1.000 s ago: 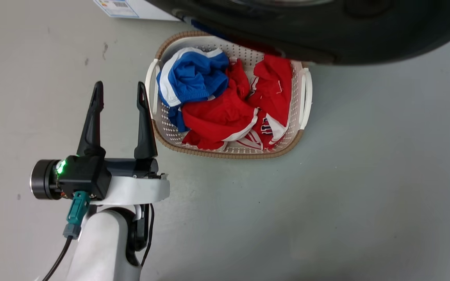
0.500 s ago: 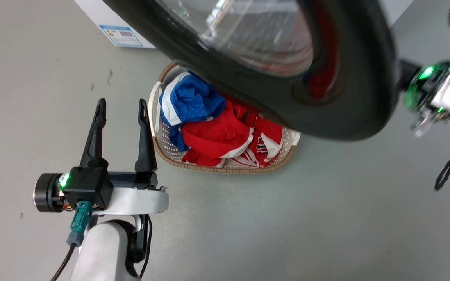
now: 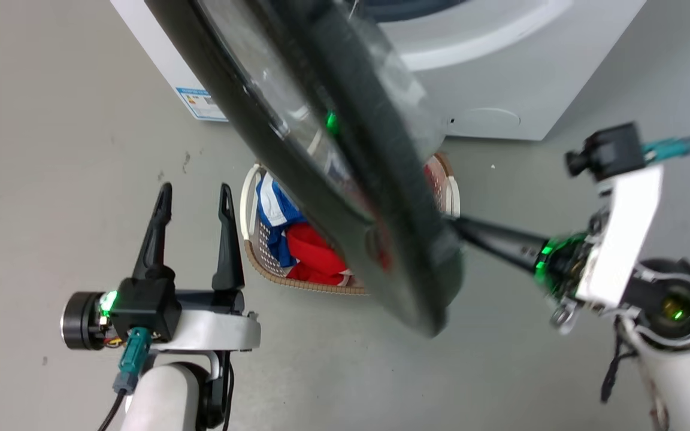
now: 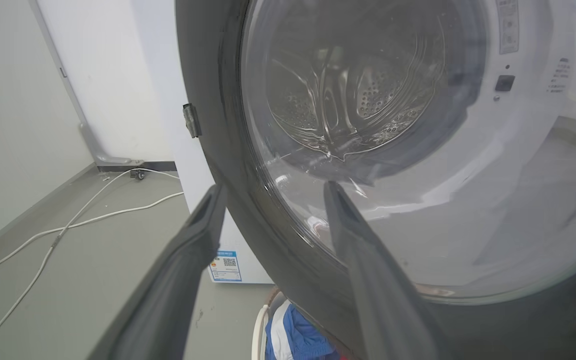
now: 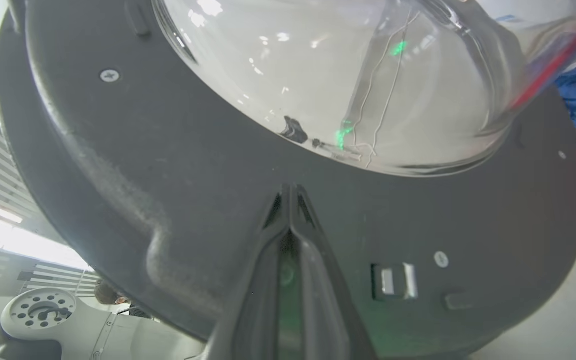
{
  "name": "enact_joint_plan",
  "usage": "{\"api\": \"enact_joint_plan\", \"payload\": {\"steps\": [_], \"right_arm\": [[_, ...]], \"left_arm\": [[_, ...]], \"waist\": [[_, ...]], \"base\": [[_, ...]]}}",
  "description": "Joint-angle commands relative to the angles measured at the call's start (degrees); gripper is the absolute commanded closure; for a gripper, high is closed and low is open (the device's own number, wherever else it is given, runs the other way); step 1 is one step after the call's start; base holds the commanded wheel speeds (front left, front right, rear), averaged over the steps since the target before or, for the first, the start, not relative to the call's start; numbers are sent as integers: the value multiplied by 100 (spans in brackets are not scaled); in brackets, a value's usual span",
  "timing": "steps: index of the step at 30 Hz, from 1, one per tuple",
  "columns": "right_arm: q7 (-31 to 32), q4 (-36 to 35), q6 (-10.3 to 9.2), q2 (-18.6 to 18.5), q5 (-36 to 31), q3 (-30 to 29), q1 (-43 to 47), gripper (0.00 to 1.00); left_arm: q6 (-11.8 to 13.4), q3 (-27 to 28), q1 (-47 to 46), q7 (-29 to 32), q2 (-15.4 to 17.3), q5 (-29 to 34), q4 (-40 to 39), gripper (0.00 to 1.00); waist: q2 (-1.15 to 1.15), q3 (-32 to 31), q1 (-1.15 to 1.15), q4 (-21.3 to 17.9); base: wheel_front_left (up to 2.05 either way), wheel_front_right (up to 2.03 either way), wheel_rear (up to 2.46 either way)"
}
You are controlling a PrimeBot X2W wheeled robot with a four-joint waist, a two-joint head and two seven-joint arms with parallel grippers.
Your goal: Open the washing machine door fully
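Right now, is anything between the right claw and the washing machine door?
Nothing visible stands between them. The right claw, with its fingers shut together, appears to press its tips straight against the dark inner rim of the washing machine door.

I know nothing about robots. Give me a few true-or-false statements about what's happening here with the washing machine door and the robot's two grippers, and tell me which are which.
1. The left gripper, with its two long dark fingers, is open and holds nothing. True.
2. The right gripper is clamped around the edge of the large round black washing machine door. False: its fingers are shut together, with the tips at the door's dark inner face beside the clear glass bowl.
3. The white perforated laundry basket holds red and blue clothes. True.
4. The door is shut against the big white washing machine. False: it stands swung out over the basket.
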Motion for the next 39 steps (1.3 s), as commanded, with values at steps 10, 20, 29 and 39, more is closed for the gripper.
{"api": "enact_joint_plan", "payload": {"steps": [10, 20, 29, 39], "right_arm": [[111, -340, 14, 285, 37, 480, 730, 100], [84, -297, 14, 497, 64, 758, 1266, 100], [-303, -226, 14, 568, 49, 525, 1728, 100], [-1800, -430, 14, 792, -355, -407, 2352, 0]], "left_arm": [[4, -13, 256, -16, -7, -8, 40, 0], [11, 1, 401, -16, -7, 10, 90, 0], [15, 26, 628, -16, -6, 18, 148, 0], [24, 86, 1012, -16, -7, 23, 201, 0]], "waist": [[0, -318, 1, 56], [0, -577, 1, 70], [0, -952, 1, 53], [0, -1557, 1, -97]], "base": [[0, 0, 0], [0, 0, 0], [0, 0, 0], [0, 0, 0]]}}
